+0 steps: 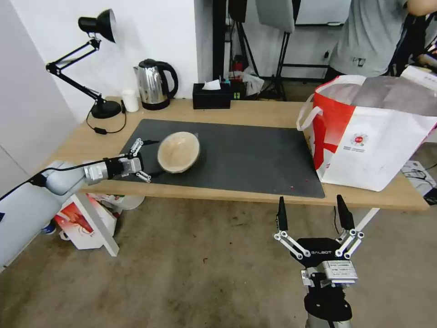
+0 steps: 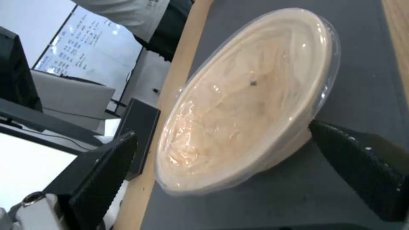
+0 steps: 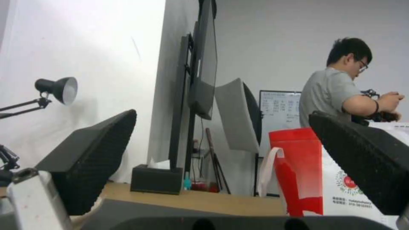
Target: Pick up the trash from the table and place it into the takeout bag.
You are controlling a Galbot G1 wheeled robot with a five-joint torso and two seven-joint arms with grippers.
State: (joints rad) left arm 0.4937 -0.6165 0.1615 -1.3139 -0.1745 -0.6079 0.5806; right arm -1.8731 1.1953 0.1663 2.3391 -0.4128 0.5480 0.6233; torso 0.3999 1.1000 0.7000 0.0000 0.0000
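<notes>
Head view: left gripper [image 1: 146, 161] is straddling tan bowl [image 1: 178, 151], fingers spread, unclenched; film-covered rim is risking slipping.

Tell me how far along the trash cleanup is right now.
One piece of trash shows on the table: the tan paper bowl on the dark mat. The left gripper is open around the bowl's near side, not yet closed on it. The right gripper waits open above table height. Still left: grasping the bowl and dropping it into the takeout bag, whose contents can't be seen.
</notes>
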